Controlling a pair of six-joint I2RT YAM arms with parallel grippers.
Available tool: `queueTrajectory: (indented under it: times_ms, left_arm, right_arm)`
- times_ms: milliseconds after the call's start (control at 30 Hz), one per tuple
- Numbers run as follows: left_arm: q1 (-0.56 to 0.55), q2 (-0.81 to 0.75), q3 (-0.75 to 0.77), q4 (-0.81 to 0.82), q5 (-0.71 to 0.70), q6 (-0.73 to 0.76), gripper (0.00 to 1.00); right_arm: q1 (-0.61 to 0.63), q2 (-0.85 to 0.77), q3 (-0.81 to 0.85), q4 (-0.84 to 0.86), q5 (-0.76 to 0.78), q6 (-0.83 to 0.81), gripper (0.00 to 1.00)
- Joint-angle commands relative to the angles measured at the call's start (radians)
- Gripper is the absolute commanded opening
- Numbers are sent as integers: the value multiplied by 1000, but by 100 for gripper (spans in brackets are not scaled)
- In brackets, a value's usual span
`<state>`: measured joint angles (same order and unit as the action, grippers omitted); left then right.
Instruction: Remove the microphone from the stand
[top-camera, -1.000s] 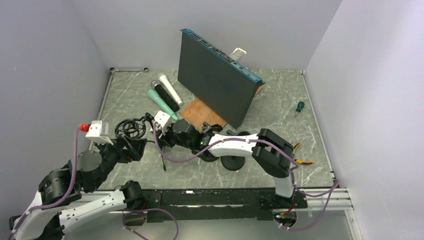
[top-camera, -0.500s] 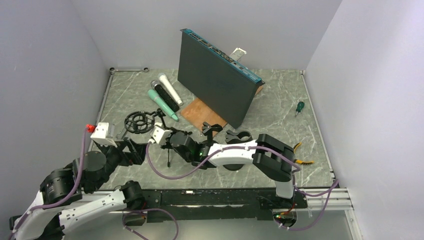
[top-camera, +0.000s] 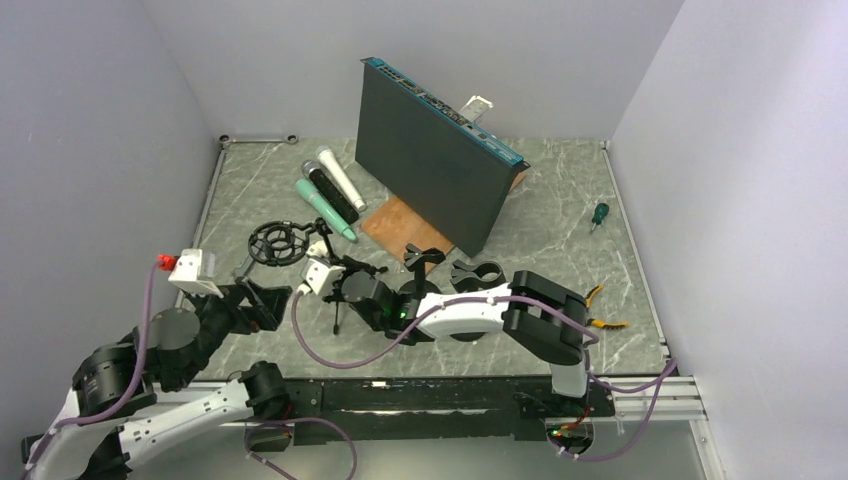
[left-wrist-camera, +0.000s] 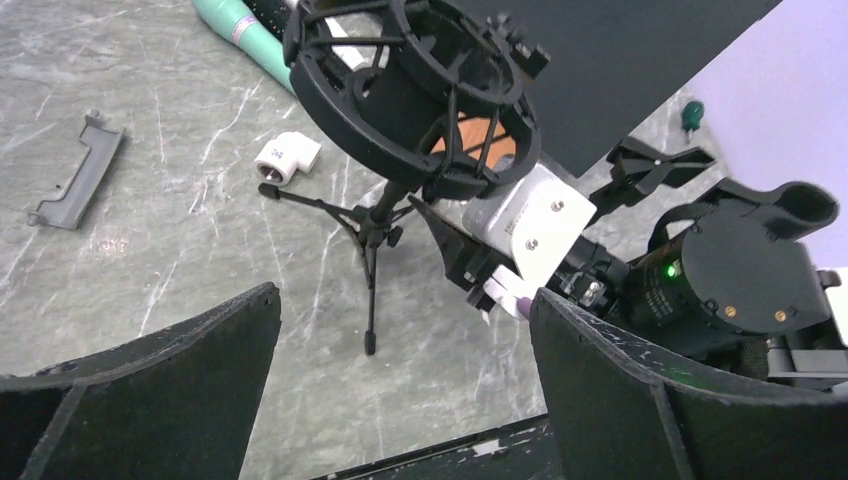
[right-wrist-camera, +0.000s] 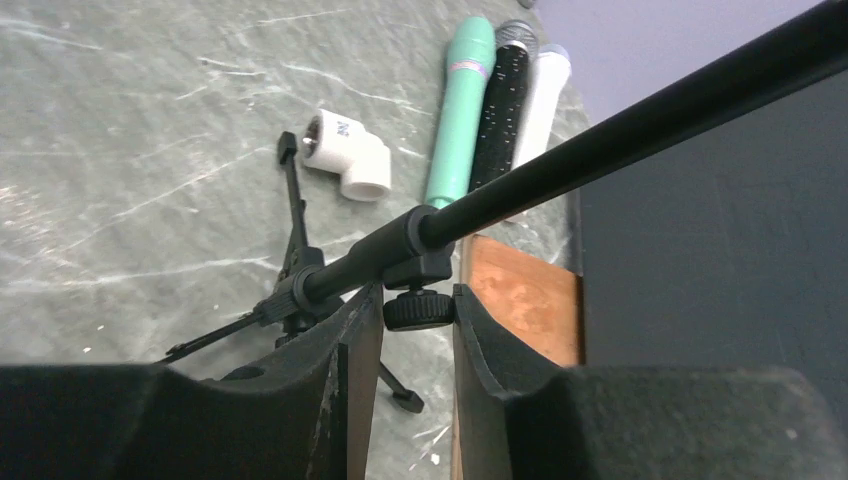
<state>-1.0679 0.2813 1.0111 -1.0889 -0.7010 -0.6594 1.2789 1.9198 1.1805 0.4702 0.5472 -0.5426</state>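
Note:
A black tripod stand (top-camera: 338, 300) with a round shock mount (top-camera: 278, 243) stands on the table. In the left wrist view the mount (left-wrist-camera: 410, 100) leans on its pole (left-wrist-camera: 372, 235). Nothing sits inside it. My right gripper (top-camera: 345, 287) is shut on the stand's pole clamp; its fingers (right-wrist-camera: 350, 350) pinch the knob (right-wrist-camera: 420, 310). My left gripper (top-camera: 262, 300) is open and empty, just left of the stand (left-wrist-camera: 400, 400). A green (top-camera: 325, 208), a black (top-camera: 328, 188) and a white microphone (top-camera: 342, 180) lie behind.
A black panel (top-camera: 440, 160) stands upright on a wooden board (top-camera: 400, 228). A white pipe elbow (left-wrist-camera: 285, 155) and a grey bracket (left-wrist-camera: 75, 180) lie near the stand. Black clamps (top-camera: 475, 272), pliers (top-camera: 600, 310) and a green screwdriver (top-camera: 599, 214) lie to the right.
My right gripper has moved slightly right and farther away with the stand. My left gripper has stayed near the shock mount.

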Motion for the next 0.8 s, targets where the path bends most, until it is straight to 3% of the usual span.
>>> queueTrajectory:
  times_ms: [0,333,633,767]
  left_arm:
    - [-4,-37,32,56,-31,-33,98]
    - [-3,12,48,67,-17,-25,100]
    - [-3,47,88,93,-52,-47,99]
    - [-3,67,100,80,-48,-57,99]
  right_arm:
    - [32,-43,-57,-87,-129,177,40]
    - [-12,-205,-111,-121,-199,514,79]
    - [-55,-229,23,-332,-11,811,87]
    - [-60,-211,52,-344,3,839,87]
